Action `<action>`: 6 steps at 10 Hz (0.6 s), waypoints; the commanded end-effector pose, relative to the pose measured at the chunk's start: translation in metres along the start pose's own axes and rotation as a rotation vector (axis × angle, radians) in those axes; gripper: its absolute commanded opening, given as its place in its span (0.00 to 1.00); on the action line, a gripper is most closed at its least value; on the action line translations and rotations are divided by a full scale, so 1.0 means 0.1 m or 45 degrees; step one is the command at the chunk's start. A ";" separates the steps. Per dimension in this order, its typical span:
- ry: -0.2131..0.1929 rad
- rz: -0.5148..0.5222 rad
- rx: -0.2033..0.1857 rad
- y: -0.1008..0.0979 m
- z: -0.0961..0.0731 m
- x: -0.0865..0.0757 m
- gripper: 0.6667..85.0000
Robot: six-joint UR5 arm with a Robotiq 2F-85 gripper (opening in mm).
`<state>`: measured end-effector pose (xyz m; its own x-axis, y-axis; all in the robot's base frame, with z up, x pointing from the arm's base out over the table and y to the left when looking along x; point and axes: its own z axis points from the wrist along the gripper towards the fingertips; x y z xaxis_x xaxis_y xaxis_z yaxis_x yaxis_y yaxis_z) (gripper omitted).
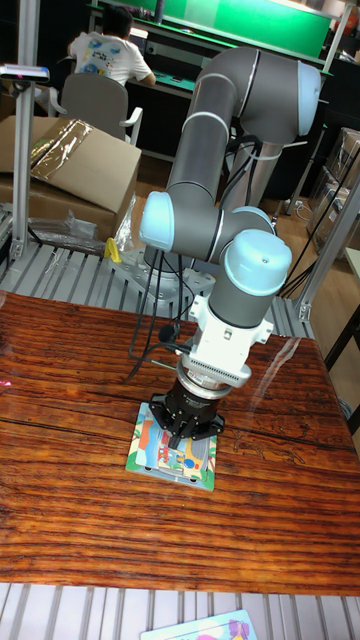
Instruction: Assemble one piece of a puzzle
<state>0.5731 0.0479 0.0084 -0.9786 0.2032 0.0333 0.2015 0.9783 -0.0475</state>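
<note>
Arm (215,190): big grey robot arm w/ light blue caps, bending over from the back & pointing straight down at the worktop.
End effector (187,440): black, hanging right over the puzzle board, fingers pointing down & sitting at the board's top face. Can't tell if fingers are apart or together, too dark & small. Can't tell if it's holding a piece.
Puzzle board (172,450): flat square w/ lots of colours (blue, orange, green, yellow), lying on the worktop near the middle, a bit to the left. The end effector is covering part of its back half.
Puzzle piece: can't pick out one piece by itself; it's either under the fingers or already in the pic.
Worktop (90,400): dark red-brown wood w/ stripy lines, shining a bit on the right side.
Card (205,628): another colourful flat thing peeking in at the bottom edge, well apart from the board.
Cardboard box (65,165): brown, taped shut, sitting behind the worktop on the left.
Person (105,50): sitting in a grey chair far at the back, white shirt, facing away.
Cables (150,330): black, hanging down beside the arm on the left.
</note>
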 end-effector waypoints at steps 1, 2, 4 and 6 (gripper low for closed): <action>-0.006 0.008 -0.024 0.04 -0.01 -0.02 0.01; -0.006 0.008 -0.024 0.04 -0.01 -0.02 0.01; -0.008 0.008 -0.025 0.04 -0.01 -0.03 0.01; -0.009 0.007 -0.029 0.05 -0.01 -0.04 0.01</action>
<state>0.5757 0.0498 0.0080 -0.9791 0.2017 0.0265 0.2006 0.9789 -0.0393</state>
